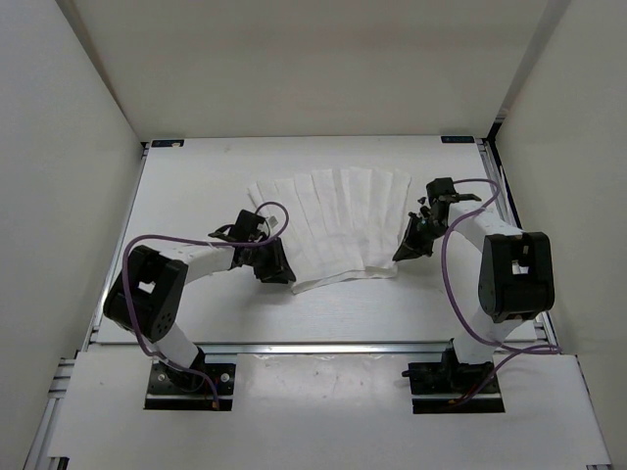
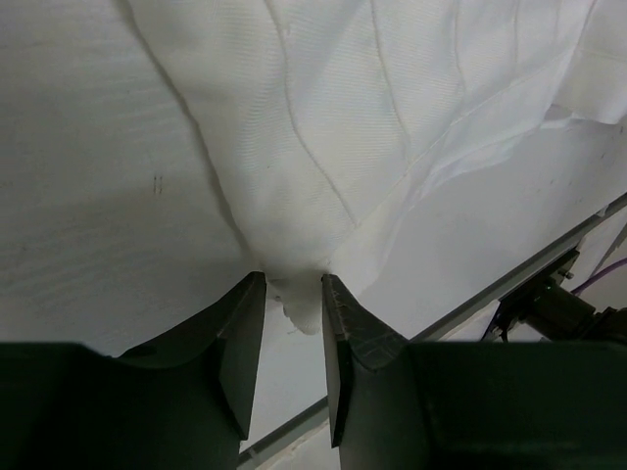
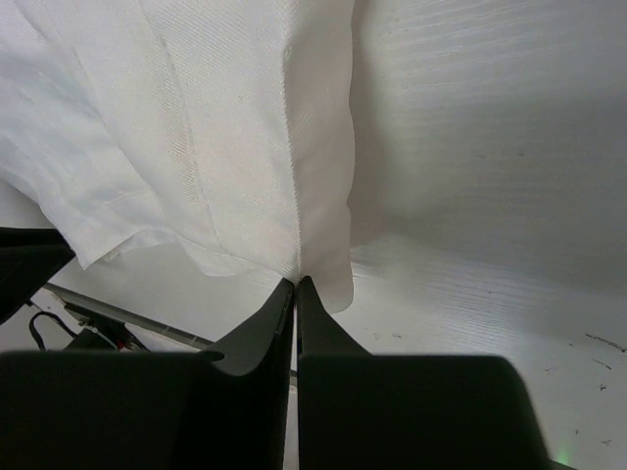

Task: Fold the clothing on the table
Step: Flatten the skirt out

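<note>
White pleated clothing (image 1: 338, 220) lies fanned on the table (image 1: 186, 186); left gripper (image 2: 294, 286) stands parted around one corner; right gripper (image 3: 296, 284) pinches its hem.

The clothing (image 1: 338, 230) lies on the surface (image 1: 191, 186), between the two sets of jaws. Its near-left corner sits in the gap of the parted left jaws, and its near-right corner is pinched in the right jaws. The rest fans out ahead of both; the near rail (image 1: 323, 347) runs behind them.
</note>
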`<state>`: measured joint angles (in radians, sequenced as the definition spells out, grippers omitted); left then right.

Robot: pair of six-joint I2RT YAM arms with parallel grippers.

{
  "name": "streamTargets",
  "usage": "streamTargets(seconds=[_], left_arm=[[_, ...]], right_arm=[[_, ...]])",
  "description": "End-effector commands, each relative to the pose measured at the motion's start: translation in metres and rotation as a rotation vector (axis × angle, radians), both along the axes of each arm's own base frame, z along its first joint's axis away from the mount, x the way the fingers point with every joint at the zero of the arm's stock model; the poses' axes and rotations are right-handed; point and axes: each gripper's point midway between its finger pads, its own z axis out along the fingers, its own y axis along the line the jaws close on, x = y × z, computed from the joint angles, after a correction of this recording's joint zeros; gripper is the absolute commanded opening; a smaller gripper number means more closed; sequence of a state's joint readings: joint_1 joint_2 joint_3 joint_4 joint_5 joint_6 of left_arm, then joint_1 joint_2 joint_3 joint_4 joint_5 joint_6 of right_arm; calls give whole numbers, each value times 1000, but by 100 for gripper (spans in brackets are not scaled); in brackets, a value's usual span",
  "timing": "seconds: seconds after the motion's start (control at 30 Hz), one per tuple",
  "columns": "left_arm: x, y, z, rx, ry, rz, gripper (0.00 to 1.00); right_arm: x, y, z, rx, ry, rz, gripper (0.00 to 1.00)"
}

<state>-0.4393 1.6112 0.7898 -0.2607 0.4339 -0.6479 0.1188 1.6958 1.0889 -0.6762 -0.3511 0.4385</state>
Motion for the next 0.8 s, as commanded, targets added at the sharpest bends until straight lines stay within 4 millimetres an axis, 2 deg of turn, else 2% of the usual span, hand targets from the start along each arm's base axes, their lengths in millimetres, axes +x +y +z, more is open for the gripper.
streamTargets(seconds=[0.0,0.13,0.2,0.3,0.43,0.53,0.6,0.77], left_arm=[[-2,4,14,8,-26,18,40],[-6,18,14,45,-21,48,40],[-13,24,7,53,-3,58,40],[-17,23,4,29,6,78,40],[-20,19,-2,12,22,81,40],[-10,13,1,4,6,94,40],[-3,7,7,-10,-12,88,40],[1,6,11,-10,-11,91,40]], right_arm=[[10,-2,12,11,-44,-6,0],[10,0,12,20,-45,-5,0],[8,1,11,12,-45,2,0],[4,0,7,6,-20,-2,0],[6,4,11,9,-34,12,0],[6,5,11,12,-33,10,0],[-2,4,7,5,-11,17,0],[1,3,10,5,-28,10,0]])
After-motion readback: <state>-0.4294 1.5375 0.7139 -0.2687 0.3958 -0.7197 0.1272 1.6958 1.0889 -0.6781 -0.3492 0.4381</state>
